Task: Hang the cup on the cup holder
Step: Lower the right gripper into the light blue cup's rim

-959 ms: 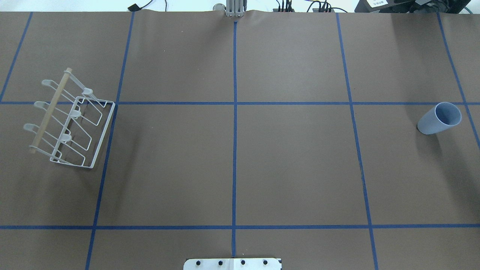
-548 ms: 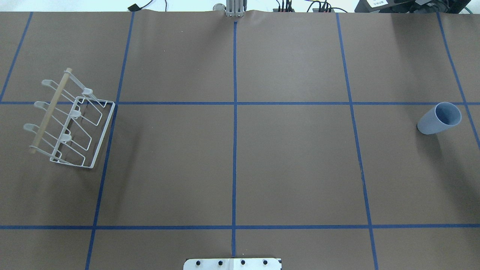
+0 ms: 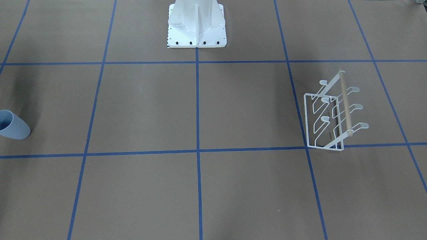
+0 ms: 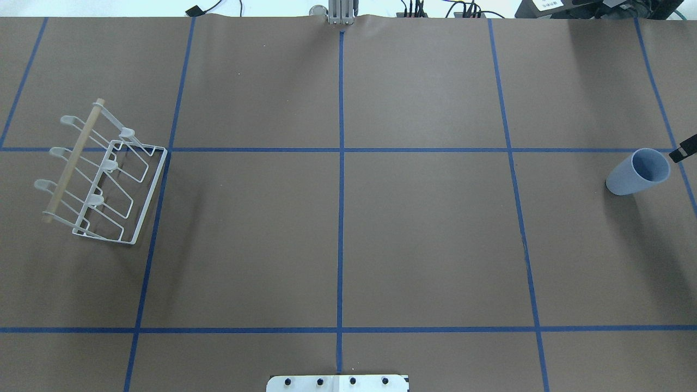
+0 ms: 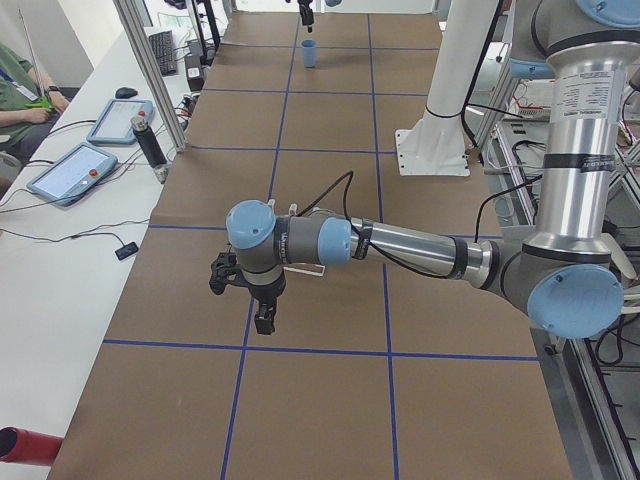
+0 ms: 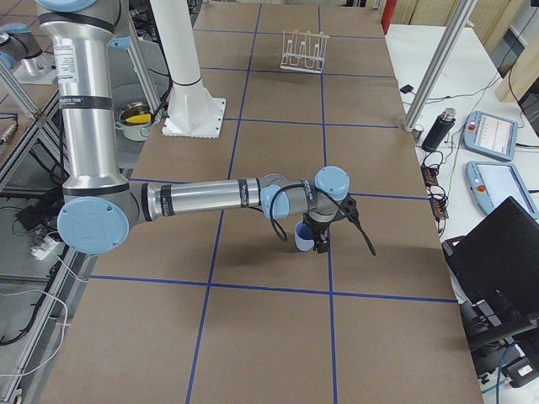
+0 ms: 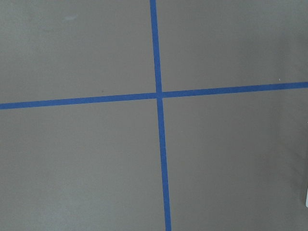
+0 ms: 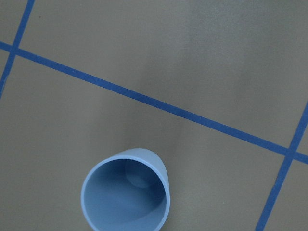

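Observation:
The pale blue cup point(image 4: 637, 173) stands upright, mouth up, at the table's far right. It also shows in the front view point(image 3: 12, 125) and in the right wrist view point(image 8: 125, 193), seen from above. The white wire cup holder point(image 4: 103, 175) with its wooden dowel stands at the far left; it also shows in the front view point(image 3: 330, 113). My right gripper point(image 6: 322, 242) hovers over the cup; only a dark sliver point(image 4: 683, 148) of it shows overhead. My left gripper point(image 5: 262, 318) hangs above the table near the holder. I cannot tell whether either is open or shut.
The white robot pedestal base point(image 3: 196, 30) stands at the table's robot side, in the middle. Blue tape lines divide the brown table point(image 4: 425, 239). An operators' desk with tablets point(image 5: 75, 170) runs along the far side.
A dark piece of my right gripper has come into the overhead view's right edge, beside the cup. Cup and holder have not moved.

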